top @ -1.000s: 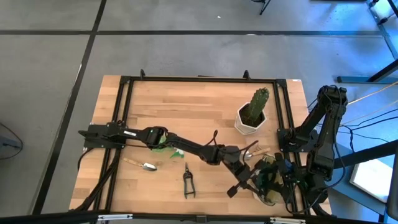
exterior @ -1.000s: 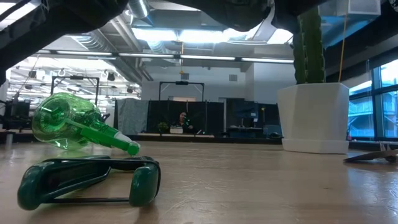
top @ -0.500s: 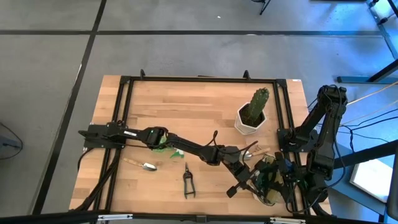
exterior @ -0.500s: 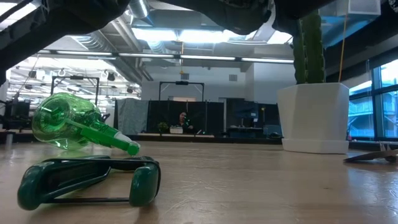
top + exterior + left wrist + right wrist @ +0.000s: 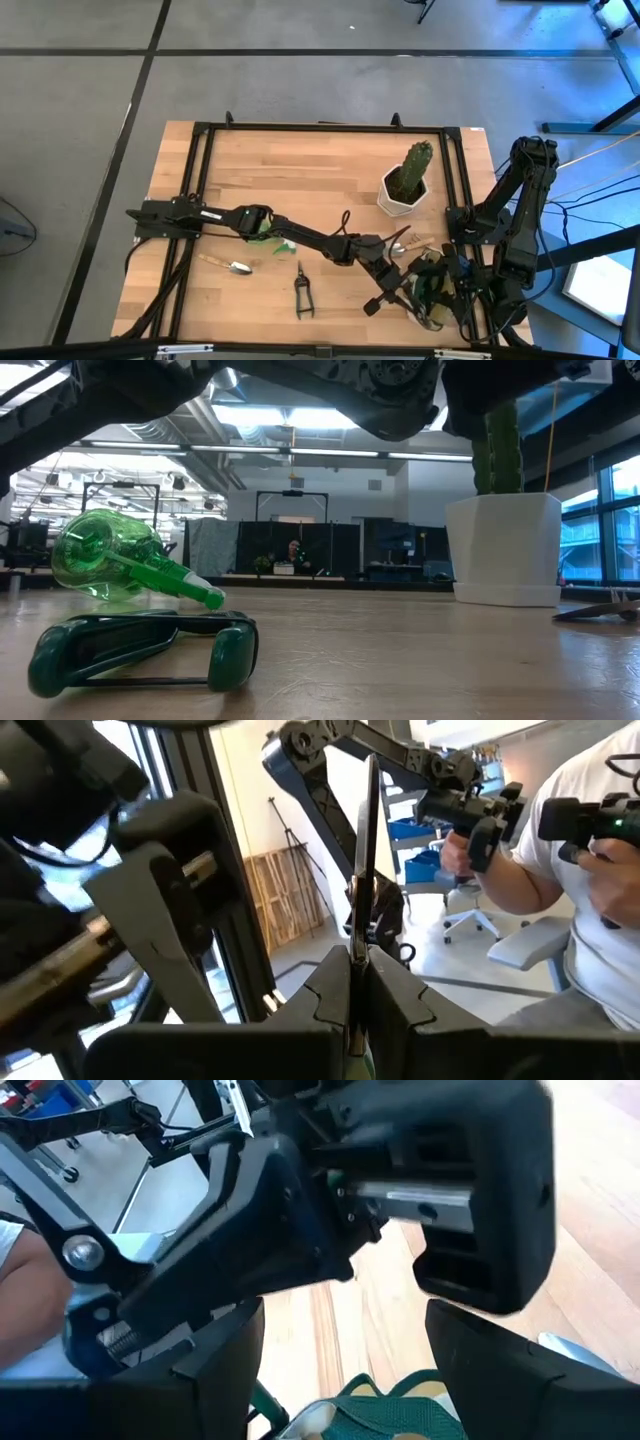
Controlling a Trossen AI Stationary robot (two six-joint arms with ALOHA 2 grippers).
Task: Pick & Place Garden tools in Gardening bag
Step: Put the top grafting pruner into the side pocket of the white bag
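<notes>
Your left pincer (image 5: 385, 290) is stretched across the worktop (image 5: 320, 180) to the bag (image 5: 432, 290) at the near right corner, and in its wrist view the fingers (image 5: 330, 990) are pressed together on a thin metal blade, most likely one of the shears (image 5: 362, 870), standing straight up between them. Your right pincer (image 5: 450, 285) sits at the bag too; its fingers (image 5: 225, 1355) are spread wide, with the green trim of the bag just under them, so it seems to be holding the mouth open or about to. Keep that arm steady and do the moving with the left. Bring the shears over the middle of the opening, not the rim or a side pocket, and tip the blade downward before you let go, so it slides in rather than catching the fabric. The two arms are very close together here, so go slowly and leave the right fingers room. I cannot tell from above how far into the bag the tool is, so check the wrist views before you release. Left on the worktop are other shears (image 5: 301, 292), a trowel (image 5: 228, 265), the spray bottle (image 5: 125, 565) under the left arm, and a second trowel (image 5: 408, 243) near the cactus (image 5: 416, 165), which stays put.
</notes>
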